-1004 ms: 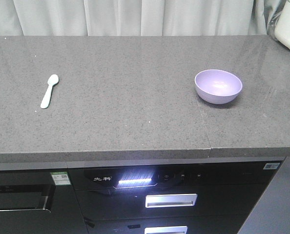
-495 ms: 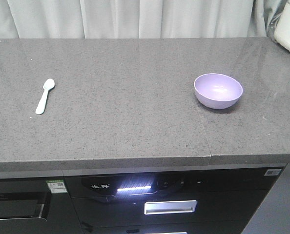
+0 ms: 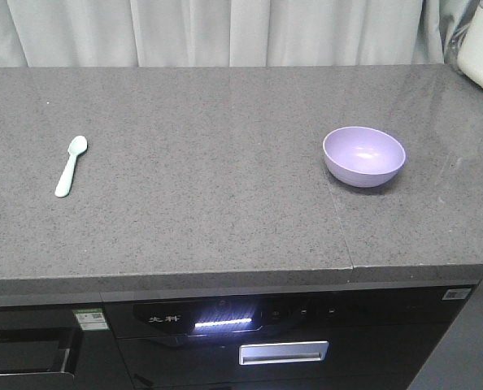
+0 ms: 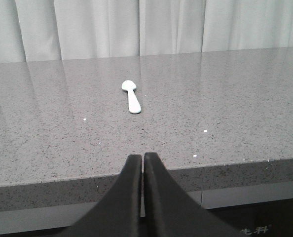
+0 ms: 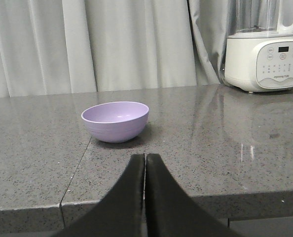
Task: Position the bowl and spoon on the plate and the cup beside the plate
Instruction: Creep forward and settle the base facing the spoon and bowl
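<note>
A grey speckled countertop point(image 3: 209, 236) holds 2 items, well apart: a mint-white spoon point(image 3: 71, 166) lying flat at the left, scoop pointing away, and an upright lavender bowl point(image 3: 363, 156) at the right. The left gripper point(image 4: 142, 158) points level at the spoon from the counter's front edge, its fingers pressed together and gripping nothing. The right gripper point(image 5: 144, 158) faces the bowl likewise, closed and empty. A white blender point(image 5: 264, 61) stands at the back right.

- The bowl point(image 3: 363, 156) is coloured plain lavender-purple.
- The spoon point(image 3: 69, 166) is coloured pale mint-white.
- The countertop point(image 3: 201, 162) is speckled in dark grey.
- The curtain point(image 3: 225, 32) is coloured pale grey, and the blender point(image 5: 264, 61) cream-white.
</note>
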`<state>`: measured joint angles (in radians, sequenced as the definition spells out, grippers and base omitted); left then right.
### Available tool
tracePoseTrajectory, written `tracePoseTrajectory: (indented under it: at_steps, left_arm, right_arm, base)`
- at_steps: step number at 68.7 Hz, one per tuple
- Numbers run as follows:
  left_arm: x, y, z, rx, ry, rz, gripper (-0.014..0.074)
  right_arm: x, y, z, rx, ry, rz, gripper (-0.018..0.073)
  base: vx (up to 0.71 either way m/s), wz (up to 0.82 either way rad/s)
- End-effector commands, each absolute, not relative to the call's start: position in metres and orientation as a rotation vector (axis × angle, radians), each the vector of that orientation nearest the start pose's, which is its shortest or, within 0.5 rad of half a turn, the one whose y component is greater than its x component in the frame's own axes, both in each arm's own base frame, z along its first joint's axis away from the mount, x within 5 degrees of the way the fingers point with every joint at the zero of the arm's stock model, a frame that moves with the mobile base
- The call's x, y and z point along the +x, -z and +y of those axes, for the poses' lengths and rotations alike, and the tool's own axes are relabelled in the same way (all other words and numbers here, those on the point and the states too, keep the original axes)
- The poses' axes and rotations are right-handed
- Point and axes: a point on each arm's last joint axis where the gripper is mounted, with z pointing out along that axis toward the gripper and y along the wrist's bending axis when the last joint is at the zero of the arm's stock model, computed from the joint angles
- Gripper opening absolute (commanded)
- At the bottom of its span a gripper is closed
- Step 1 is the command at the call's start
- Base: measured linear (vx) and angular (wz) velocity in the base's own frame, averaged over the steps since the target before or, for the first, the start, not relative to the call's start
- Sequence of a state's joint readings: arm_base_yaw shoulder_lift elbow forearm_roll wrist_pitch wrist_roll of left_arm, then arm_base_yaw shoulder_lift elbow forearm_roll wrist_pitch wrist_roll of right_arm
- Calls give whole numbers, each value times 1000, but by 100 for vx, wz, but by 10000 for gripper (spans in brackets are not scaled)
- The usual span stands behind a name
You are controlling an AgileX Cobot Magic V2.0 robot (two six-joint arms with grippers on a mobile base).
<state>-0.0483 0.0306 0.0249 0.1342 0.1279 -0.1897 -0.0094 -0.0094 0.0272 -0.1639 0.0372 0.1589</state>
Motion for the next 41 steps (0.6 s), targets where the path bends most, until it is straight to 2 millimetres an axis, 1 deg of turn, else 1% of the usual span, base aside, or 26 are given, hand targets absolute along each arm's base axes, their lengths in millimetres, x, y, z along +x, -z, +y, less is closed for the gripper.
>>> tracePoseTrajectory:
  at_steps: [1, 41]
  left_arm:
    - [61, -187, -2, -28, 84, 1638, -6]
    - [61, -187, -2, -28, 84, 1638, -6]
  right_arm:
    - [56, -203, 0, -10, 28, 1475, -5]
    - [56, -203, 0, -10, 28, 1475, -5]
  base:
    - [2, 0]
    - [3, 0]
